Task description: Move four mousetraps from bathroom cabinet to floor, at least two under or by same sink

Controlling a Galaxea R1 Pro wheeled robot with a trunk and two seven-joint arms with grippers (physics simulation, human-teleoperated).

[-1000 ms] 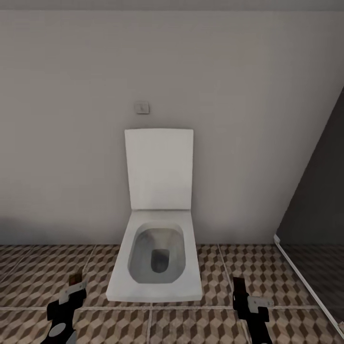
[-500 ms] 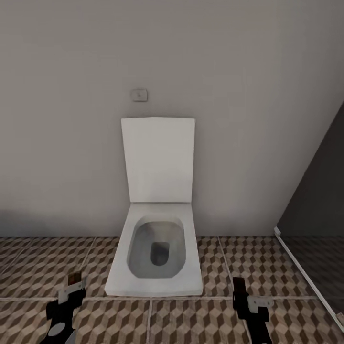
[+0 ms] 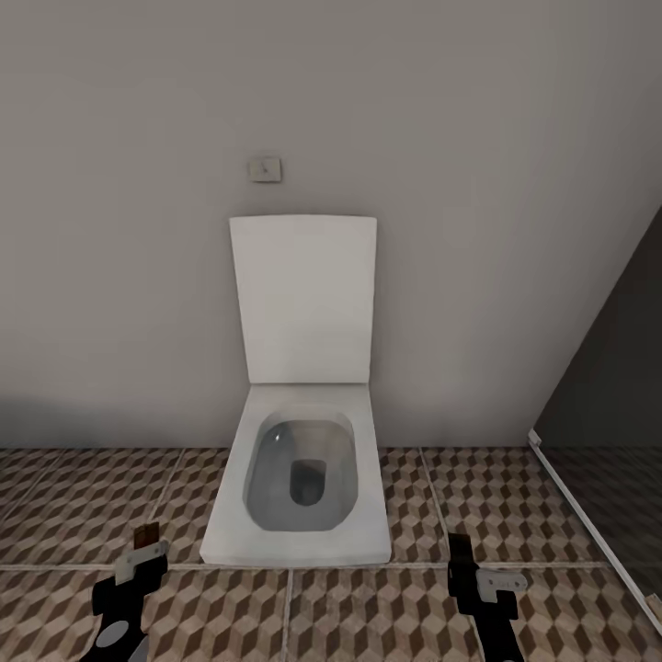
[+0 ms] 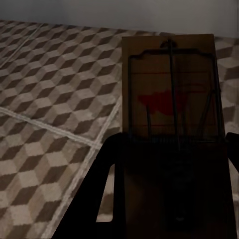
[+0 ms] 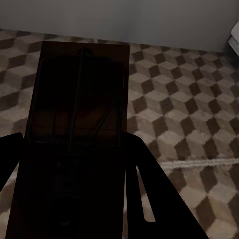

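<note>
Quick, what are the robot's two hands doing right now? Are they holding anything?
Left gripper: shut on a mousetrap, the one with the red mark.
Right gripper: shut on another mousetrap, dark in shadow.

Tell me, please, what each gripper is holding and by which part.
Each holds a mousetrap by its near end: left gripper one mousetrap, right gripper another mousetrap.

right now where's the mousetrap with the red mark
In the left wrist view the mousetrap sits clamped in the left gripper, held above the cube-patterned bathroom floor; the head view shows that gripper left of the toilet.
</note>
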